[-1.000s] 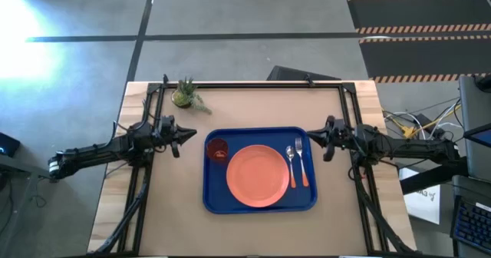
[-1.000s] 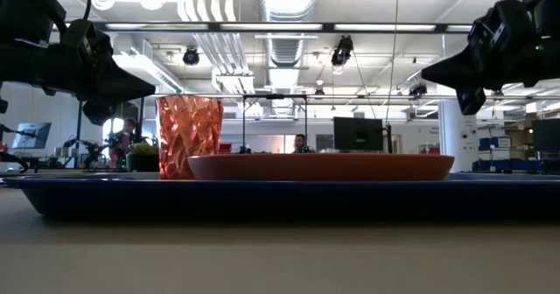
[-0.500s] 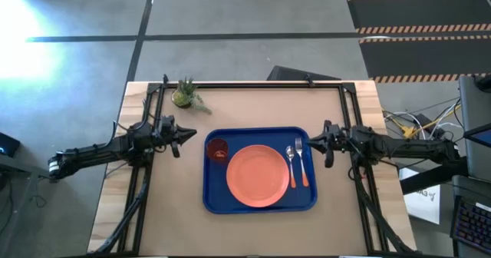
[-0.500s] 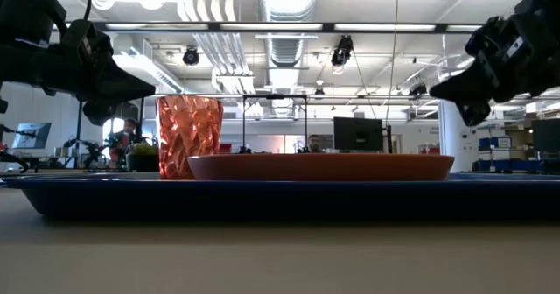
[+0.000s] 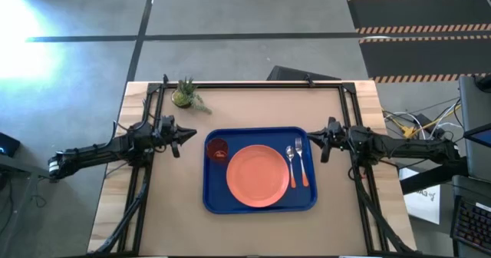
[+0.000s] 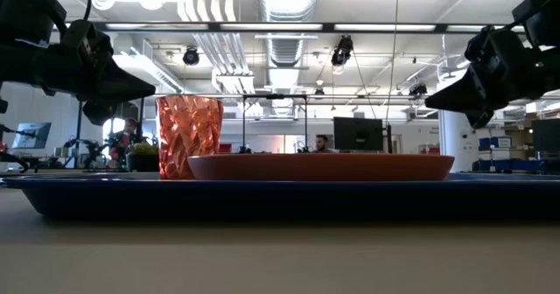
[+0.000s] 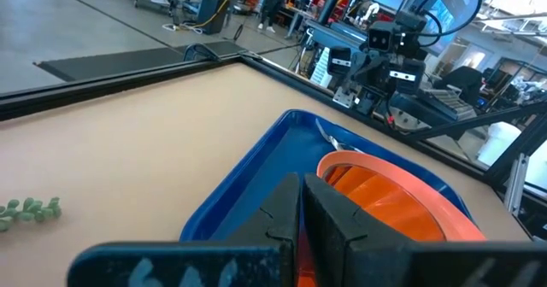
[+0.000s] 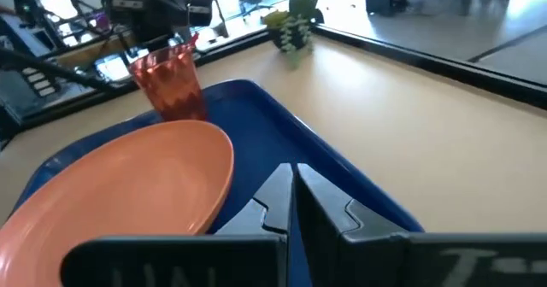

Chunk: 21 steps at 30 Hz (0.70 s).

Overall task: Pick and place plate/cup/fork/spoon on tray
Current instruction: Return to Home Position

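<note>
The blue tray point(image 5: 211, 200) lies at the table's middle. On it the orange plate point(image 5: 258, 176) lies flat, the dark-red cup point(image 5: 217, 150) stands upright at its far left corner, and the fork point(image 5: 291, 163) and the spoon point(image 5: 302, 164) lie side by side right of the plate. My left gripper point(image 5: 179, 140) is shut and empty, above the table just left of the tray. My right gripper point(image 5: 322, 146) is shut and empty, just right of the tray. In the low view both grippers, the left point(image 6: 150, 88) and the right point(image 6: 430, 104), hang above tray height.
A small green potted plant point(image 5: 186, 94) stands at the table's far left, behind the tray. A black frame point(image 5: 253, 85) runs along the table's far edge and both sides. Bare table lies in front of the tray and behind it.
My right gripper has gone down a little and tipped slightly, staying shut beside the tray's right edge. Nothing on the tray has moved.
</note>
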Tool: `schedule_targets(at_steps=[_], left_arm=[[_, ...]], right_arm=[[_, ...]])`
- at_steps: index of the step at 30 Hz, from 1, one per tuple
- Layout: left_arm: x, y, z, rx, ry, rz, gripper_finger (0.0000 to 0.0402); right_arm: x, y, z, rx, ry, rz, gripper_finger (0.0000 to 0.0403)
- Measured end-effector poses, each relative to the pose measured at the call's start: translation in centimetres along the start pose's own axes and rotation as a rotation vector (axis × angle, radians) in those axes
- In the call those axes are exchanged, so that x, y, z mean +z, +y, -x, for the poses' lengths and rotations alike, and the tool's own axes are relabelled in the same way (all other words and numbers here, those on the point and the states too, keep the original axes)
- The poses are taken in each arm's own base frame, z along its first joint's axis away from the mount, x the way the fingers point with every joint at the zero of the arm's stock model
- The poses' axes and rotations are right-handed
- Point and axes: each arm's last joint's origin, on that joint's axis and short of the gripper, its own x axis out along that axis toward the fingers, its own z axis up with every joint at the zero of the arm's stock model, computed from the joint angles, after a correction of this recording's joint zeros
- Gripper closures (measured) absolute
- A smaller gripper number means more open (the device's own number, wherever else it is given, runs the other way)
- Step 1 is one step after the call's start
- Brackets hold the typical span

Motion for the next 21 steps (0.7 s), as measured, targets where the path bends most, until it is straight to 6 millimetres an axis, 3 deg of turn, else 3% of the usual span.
schedule_targets(at_steps=[12,21], left_arm=[[0.00,0.00,0.00,0.000,0.000,-0.068,0.0402],[0.00,0.00,0.00,0.000,0.000,-0.079,0.0402]], right_arm=[[0.01,0.00,0.00,-0.001,-0.001,0.015,0.0394],[0.03,0.01,0.00,0.000,-0.001,-0.086,0.0394]])
